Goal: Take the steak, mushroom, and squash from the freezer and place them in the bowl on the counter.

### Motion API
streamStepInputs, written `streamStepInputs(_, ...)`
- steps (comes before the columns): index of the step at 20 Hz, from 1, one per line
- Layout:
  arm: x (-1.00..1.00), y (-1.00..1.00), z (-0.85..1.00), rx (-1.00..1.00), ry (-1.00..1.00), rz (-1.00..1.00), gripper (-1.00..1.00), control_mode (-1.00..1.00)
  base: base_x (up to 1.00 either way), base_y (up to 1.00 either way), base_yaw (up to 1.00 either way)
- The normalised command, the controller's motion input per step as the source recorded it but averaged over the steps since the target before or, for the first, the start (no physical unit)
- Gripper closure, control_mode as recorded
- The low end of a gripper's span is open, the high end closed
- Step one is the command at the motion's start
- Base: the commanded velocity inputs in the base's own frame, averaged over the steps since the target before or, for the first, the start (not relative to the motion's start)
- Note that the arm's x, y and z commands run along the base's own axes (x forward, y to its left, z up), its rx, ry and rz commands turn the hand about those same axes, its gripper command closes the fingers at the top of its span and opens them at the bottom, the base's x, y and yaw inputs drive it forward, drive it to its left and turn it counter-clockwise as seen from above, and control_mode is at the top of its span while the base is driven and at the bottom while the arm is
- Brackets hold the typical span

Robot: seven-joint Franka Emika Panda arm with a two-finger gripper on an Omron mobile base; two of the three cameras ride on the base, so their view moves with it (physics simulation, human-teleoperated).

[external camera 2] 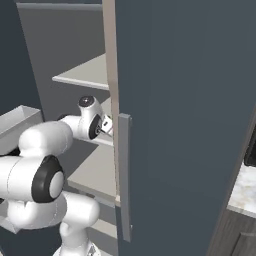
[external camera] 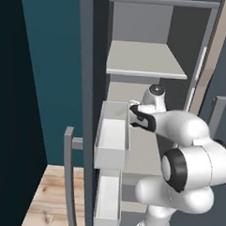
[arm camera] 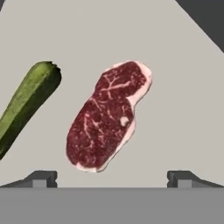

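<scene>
Pale freezer shelf (arm camera: 183,109): steak (arm camera: 107,116) lies dead ahead of the spread claw (arm camera: 111,178), long axis probably slanted (squash (arm camera: 26,103) left).

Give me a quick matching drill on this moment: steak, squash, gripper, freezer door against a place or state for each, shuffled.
Things:
1. steak
2. squash
3. gripper
4. freezer door

Places or states:
A. swung open, white bins on its inner side
B. lying flat on the shelf, centred ahead of the fingertips
C. open, holding nothing
D. at the left edge of the hand view, apart from the meat

Pairs: 1-B, 2-D, 3-C, 4-A
</scene>
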Motion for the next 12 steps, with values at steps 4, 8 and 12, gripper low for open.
streamStepInputs(4, 0.23, -0.01, -0.15, 0.00, 0.00, 0.00, -1.00, -1.00, 0.00, 0.00, 0.00)
streamStepInputs(8, 0.23, 0.00, -0.09, 0.00, 0.00, 0.00, -1.00, -1.00, 0.00, 0.00, 0.00)
streamStepInputs(12, 0.24, 0.00, -0.01, 0.00, 0.01, -0.01, -1.00, -1.00, 0.00, 0.00, 0.00)
